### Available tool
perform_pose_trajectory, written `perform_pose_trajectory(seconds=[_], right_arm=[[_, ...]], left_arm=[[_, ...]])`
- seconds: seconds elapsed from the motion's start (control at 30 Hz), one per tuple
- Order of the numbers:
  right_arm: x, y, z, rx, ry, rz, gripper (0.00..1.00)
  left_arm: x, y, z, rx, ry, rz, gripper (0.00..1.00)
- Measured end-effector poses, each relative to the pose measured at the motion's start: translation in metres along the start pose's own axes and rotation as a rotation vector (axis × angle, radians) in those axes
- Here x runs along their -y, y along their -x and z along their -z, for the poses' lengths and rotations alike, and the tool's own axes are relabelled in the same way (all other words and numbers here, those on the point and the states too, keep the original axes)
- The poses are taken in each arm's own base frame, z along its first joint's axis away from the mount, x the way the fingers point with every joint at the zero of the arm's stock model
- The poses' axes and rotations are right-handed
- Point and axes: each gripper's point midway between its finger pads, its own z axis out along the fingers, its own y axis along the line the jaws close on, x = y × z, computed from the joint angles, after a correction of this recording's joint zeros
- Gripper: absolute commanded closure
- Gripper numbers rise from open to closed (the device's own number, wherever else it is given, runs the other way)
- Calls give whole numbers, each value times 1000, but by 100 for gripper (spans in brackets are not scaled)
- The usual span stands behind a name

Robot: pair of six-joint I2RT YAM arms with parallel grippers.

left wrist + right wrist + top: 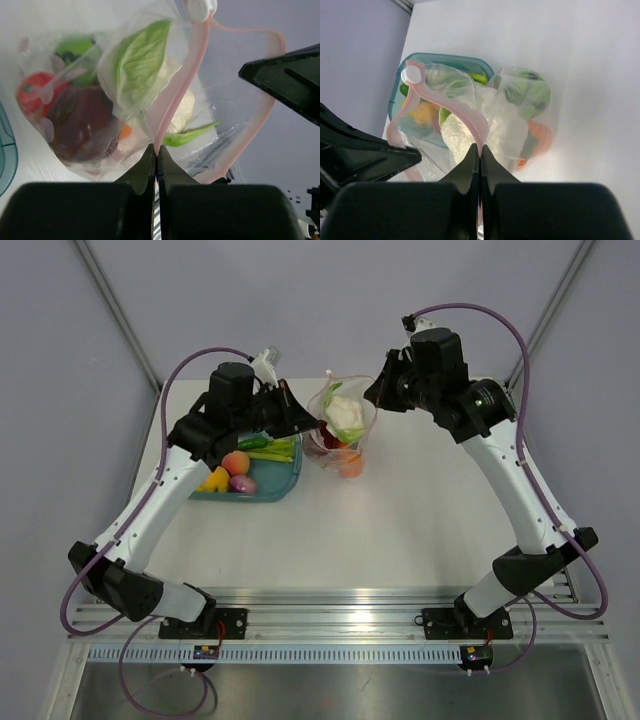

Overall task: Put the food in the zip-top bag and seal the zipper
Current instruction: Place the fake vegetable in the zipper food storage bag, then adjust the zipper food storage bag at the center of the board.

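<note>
The zip-top bag [343, 428] hangs in the air over mid-table, its mouth held open between both grippers. Inside lie a white cauliflower [345, 411], a green leaf [140, 55], a dark red piece [80, 122] and a red tomato [32, 92]. My left gripper [157, 148] is shut on the pink zipper [192, 60] on the bag's left side. My right gripper [480, 147] is shut on the zipper [465, 112] on the opposite rim. A white slider [411, 75] sits at one end of the strip. More food, an orange ball [236, 462], a yellow piece [215, 480] and a purple piece [243, 483], lies outside the bag.
A teal tray [287, 483] left of the bag holds the loose food and green pieces [270, 447]. Both arms reach in over the table from the near edge. The right gripper's black finger [290, 80] shows beyond the bag mouth in the left wrist view.
</note>
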Motion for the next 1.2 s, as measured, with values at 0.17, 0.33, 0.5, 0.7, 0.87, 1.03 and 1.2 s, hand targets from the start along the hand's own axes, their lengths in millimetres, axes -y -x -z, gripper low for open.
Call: perform_pose_trajectory(seconds=[0.17, 0.33, 0.5, 0.7, 0.87, 1.03, 1.2], right_arm=[[3, 2, 2, 20, -9, 29, 99], [50, -65, -39, -146, -144, 34, 100], [75, -99, -62, -262, -228, 47, 99], [49, -57, -42, -145, -146, 88, 96], [45, -55, -26, -123, -105, 122, 96], [53, -90, -27, -205, -69, 132, 91], [52, -112, -28, -265, -17, 133, 88]], left_arm=[[-1, -19, -9, -57, -28, 11, 100], [-59, -87, -50, -236, 66, 114, 100], [-83, -139, -69, -387, 141, 176, 100], [-30, -97, -50, -272, 11, 75, 38], [-5, -70, -24, -182, -37, 1, 44], [-14, -53, -9, -125, 0, -12, 47], [-36, -30, -4, -63, 64, -17, 21]])
